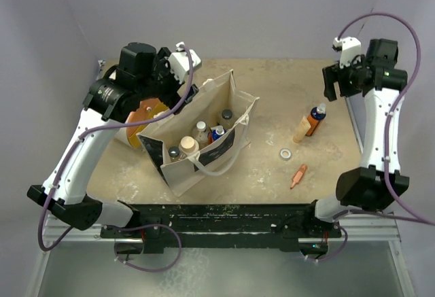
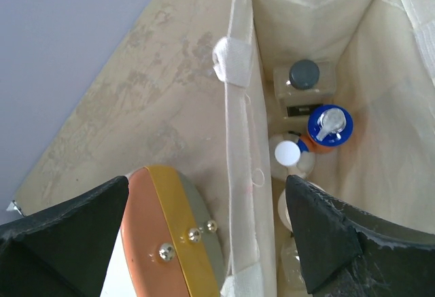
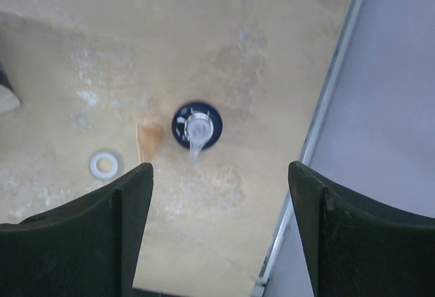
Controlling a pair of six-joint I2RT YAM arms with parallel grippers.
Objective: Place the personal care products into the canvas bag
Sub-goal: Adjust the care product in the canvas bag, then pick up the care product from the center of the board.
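Top external: canvas bag [image 1: 185,175] stands left of centre on counter [image 1: 272,86], several bottles [image 1: 200,131] upright inside. Orange bottle [image 1: 314,120] and beige tapered bottle [image 1: 301,130] stand side by side, well right of bag. Left tool [image 2: 207,229] spread, empty, fingers either side of bag's left wall. Right tool [image 3: 217,195] spread, empty, above orange bottle.

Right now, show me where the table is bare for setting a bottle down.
Bare: the table between the canvas bag and the orange pump bottle, and the far strip behind them. Crowded: inside the bag, already holding bottles; the bag's left side, against the drum; near right, around the white ring and small orange piece.
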